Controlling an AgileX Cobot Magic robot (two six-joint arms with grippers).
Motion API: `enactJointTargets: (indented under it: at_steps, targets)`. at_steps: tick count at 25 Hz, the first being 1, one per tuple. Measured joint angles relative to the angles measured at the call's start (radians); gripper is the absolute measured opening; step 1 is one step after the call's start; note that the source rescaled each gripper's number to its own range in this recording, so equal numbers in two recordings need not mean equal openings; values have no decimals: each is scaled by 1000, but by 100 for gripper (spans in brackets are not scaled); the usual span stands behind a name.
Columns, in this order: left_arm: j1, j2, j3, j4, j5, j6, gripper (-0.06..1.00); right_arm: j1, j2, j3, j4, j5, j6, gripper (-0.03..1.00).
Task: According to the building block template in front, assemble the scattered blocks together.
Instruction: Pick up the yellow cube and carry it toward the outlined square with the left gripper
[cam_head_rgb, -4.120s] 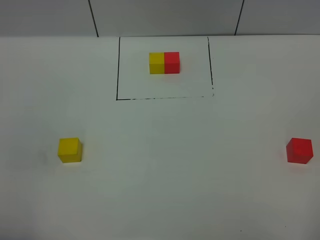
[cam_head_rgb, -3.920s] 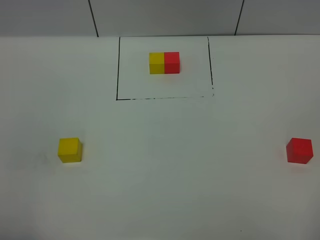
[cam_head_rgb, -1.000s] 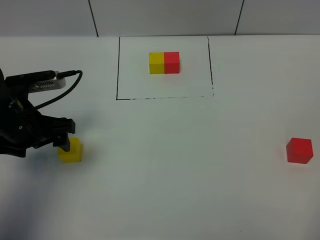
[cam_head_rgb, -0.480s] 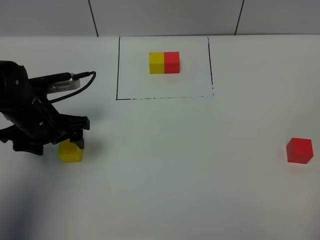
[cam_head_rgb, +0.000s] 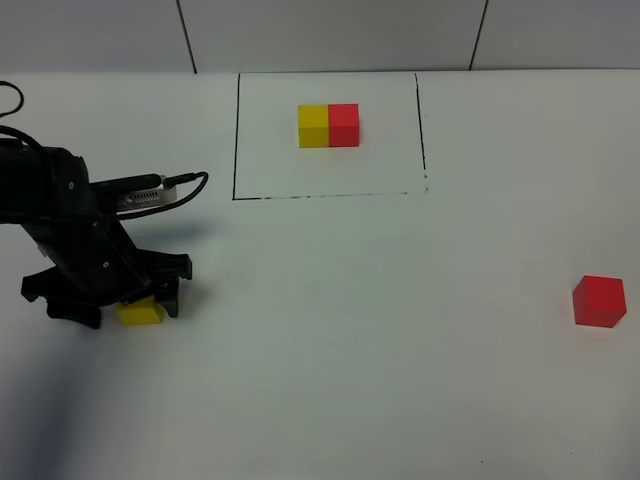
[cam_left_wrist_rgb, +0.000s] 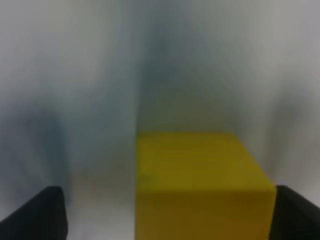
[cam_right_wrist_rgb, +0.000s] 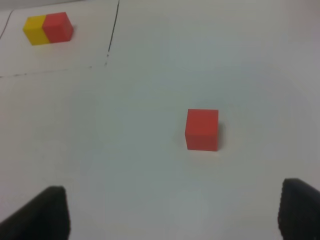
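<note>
The template, a yellow and a red cube joined as a bar (cam_head_rgb: 328, 125), sits at the back inside a thin black drawn rectangle (cam_head_rgb: 235, 140); it also shows in the right wrist view (cam_right_wrist_rgb: 47, 28). The loose yellow cube (cam_head_rgb: 140, 314) is at the left. My left gripper (cam_head_rgb: 125, 305) is low over it and open, with the yellow cube (cam_left_wrist_rgb: 200, 185) between the fingers and close to one fingertip (cam_left_wrist_rgb: 297, 215). The loose red cube (cam_head_rgb: 599, 301) sits at the far right. My right gripper (cam_right_wrist_rgb: 172, 215) is open and empty, some way short of the red cube (cam_right_wrist_rgb: 202, 129); it is out of the exterior view.
The white table (cam_head_rgb: 350, 330) has a grey panelled wall (cam_head_rgb: 330, 30) behind it. The left arm's black cable (cam_head_rgb: 185, 185) loops above the gripper.
My left arm has come in from the left and lowered, so its open fingers now stand on either side of the yellow cube. The cubes have not moved.
</note>
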Motion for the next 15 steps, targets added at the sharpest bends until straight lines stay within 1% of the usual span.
enactJointTargets:
  at_steps: [2,4,5,6,8,9,13,15]
  targets:
    - [0,5,-6,0,-2,0,71,0,0,0,0,0,0,76]
    - [0,7,-8,2,-2,0,60,0,0,0,0,0,0,76]
    - [0,8,-8,2,-4,0,50,0,0,0,0,0,0,76]
    - [0,8,-8,2,-6,0,37,0,0,0,0,0,0,76]
    - [0,9,-8,0,-10,0,7,0,0,0,0,0,0,76]
    - [0,10,-8,-3,-10,0,0,0,0,0,0,0,-1,76]
    - [0,11,-16,-3,-1,8,0,0,0,0,0,0,-1,76]
    - [0,14,-41,-3,31,53,0,0,0,0,0,0,-1,76]
